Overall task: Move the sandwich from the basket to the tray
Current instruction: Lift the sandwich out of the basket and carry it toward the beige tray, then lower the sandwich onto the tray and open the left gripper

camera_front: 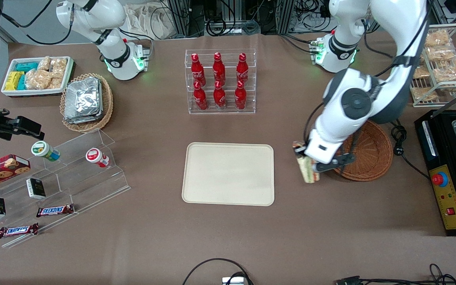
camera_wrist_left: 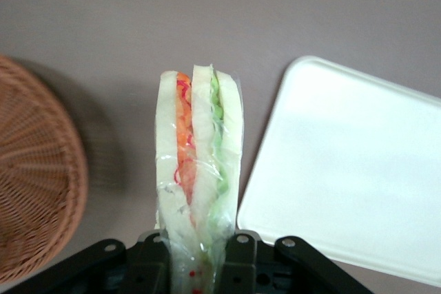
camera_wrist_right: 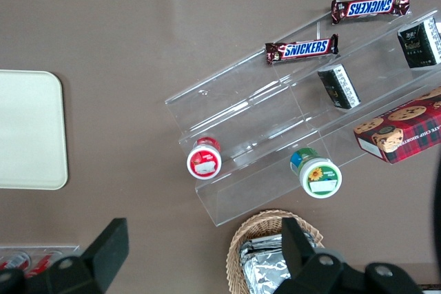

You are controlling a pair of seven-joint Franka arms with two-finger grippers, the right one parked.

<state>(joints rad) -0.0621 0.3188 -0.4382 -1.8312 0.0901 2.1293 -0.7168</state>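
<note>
The sandwich (camera_front: 306,169) is pinched between the fingers of the gripper (camera_front: 309,164) and held above the bare table (camera_front: 228,237), between the tray (camera_front: 228,174) and the basket (camera_front: 366,156). The basket is seen just beside it, toward the working arm's end.

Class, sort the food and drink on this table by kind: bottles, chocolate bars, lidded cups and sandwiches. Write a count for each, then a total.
Red bottles in the clear rack: 6
Snickers bars: 2
Lidded cups: 2
Sandwich, held by the hand between basket and tray: 1
Total: 11
</note>
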